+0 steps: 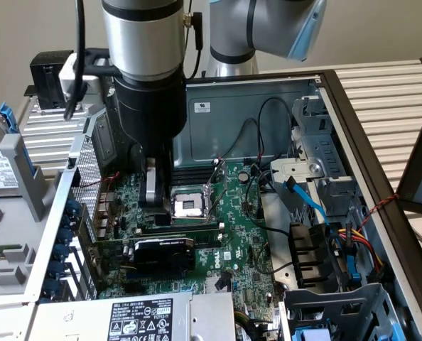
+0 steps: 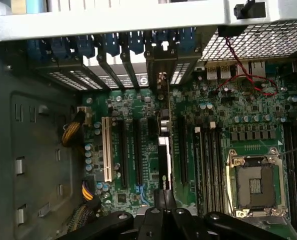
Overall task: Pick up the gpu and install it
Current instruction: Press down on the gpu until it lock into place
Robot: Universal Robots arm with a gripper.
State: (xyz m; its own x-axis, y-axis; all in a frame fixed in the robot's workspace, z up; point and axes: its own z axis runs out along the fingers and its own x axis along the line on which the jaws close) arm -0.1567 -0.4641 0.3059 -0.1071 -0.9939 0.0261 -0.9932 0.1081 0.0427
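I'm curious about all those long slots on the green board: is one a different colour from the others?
Yes, the white expansion slot, nearest the bare metal case wall. The other long expansion slots beside it on the large green motherboard are black.

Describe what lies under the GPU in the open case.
The GPU stands edge-down on the motherboard, between the expansion slots. Its own slot and the board directly beneath are covered by the card.

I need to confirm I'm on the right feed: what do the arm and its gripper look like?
The arm has a brushed silver tube section above a black cylindrical wrist, with light blue caps on the grey joints behind it. Black cables run down beside it. The gripper is black with grey finger pads; in the wrist view its black rounded linkages show.
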